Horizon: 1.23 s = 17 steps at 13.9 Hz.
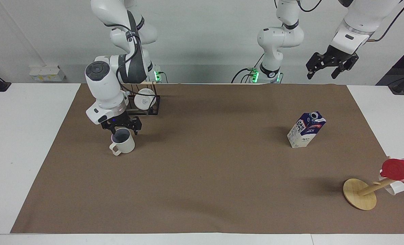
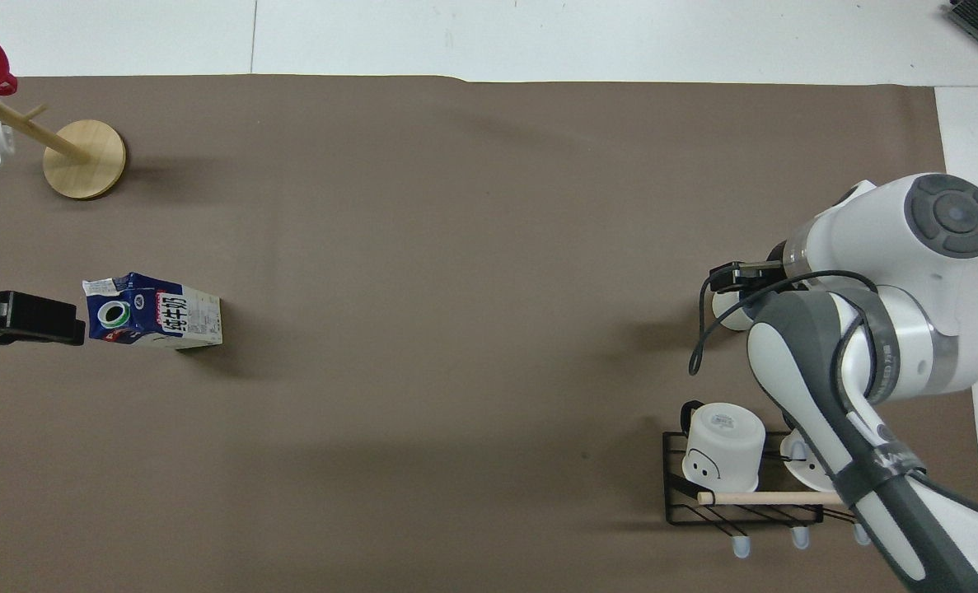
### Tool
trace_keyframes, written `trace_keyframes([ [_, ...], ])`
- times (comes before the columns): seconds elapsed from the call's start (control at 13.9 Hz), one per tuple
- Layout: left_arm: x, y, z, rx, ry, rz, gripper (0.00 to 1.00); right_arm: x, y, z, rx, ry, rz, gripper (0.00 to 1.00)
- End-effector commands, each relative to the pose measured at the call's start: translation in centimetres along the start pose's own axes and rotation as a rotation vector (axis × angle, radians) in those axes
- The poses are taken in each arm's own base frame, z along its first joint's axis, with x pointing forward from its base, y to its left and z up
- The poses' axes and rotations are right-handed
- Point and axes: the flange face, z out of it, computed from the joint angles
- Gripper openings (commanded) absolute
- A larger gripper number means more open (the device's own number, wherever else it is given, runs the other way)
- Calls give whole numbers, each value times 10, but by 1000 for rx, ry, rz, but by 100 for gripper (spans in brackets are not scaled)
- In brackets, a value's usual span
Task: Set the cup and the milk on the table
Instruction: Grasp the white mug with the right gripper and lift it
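My right gripper (image 1: 122,128) sat spread right over the cup (image 1: 123,142), fingertips at its rim, cup upright on the table (image 1: 25,143). My left gripper (image 1: 331,68) waited spread up high, milk (image 1: 305,130) standing well below it

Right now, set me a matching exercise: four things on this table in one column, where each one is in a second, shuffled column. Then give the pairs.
Things
1. cup
2. milk
3. red cup
4. white mugs

Places
A. in the black wire rack at the right arm's end, near the robots
B. on the tilted stick of the wooden disc base
C. directly under the right gripper, on the brown sheet
D. standing alone on the brown sheet toward the left arm's end

Pairs: 1-C, 2-D, 3-B, 4-A
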Motion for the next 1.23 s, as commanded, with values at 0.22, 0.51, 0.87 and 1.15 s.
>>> trace_keyframes([
  [0.22, -1, -1, -5, 12, -6, -9, 100, -4, 3, 43, 12, 24, -14, 100],
  [0.51, -1, 0, -5, 12, -6, -7, 100, -4, 5, 49, 12, 17, -7, 100],
  [0.87, -1, 0, -5, 12, -6, -7, 100, -4, 5, 50, 63, 11, 43, 48],
  [1.15, -1, 1, -5, 12, -6, -7, 100, -3, 5, 52, 90, 9, 61, 15],
])
